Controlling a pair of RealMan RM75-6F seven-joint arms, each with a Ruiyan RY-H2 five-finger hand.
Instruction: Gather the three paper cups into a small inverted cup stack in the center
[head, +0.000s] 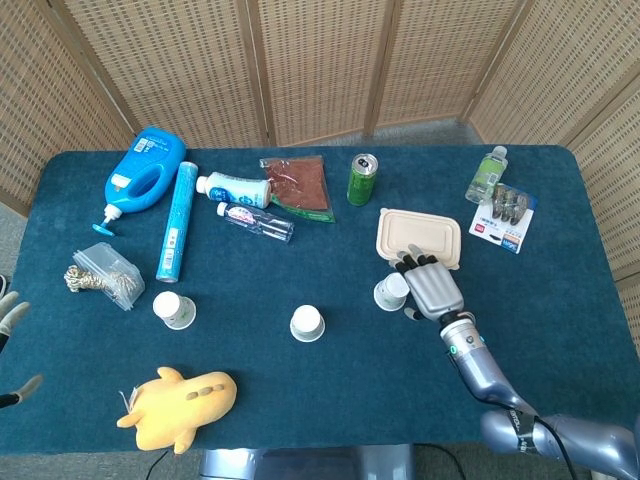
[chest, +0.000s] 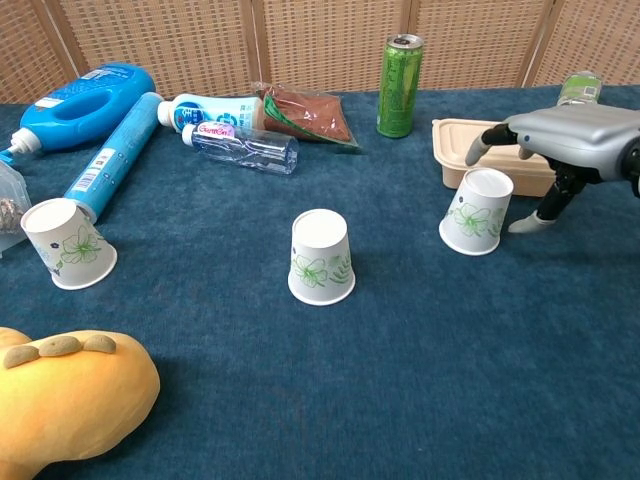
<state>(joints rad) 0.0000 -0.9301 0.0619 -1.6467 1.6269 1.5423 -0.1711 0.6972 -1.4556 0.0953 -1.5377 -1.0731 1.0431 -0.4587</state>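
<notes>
Reaching for the right-of-centre cup (head: 391, 291), the right hand (head: 432, 289) hovers beside it, fingers spread, empty; next, close around it.

No print is legible; the label on the clear bottle (chest: 243, 145) is blurred.

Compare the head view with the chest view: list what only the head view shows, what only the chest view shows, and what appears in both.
Only the head view: the battery pack at the far right, the whole clear pouch of rope, the entire yellow plush toy and the left hand at the left edge.
Only the chest view: the clear detail of the floral print on the cup sides and the right hand's thumb down on the cloth.
Both: three inverted paper cups, the right hand beside the right cup, the green can and the takeaway box.
</notes>
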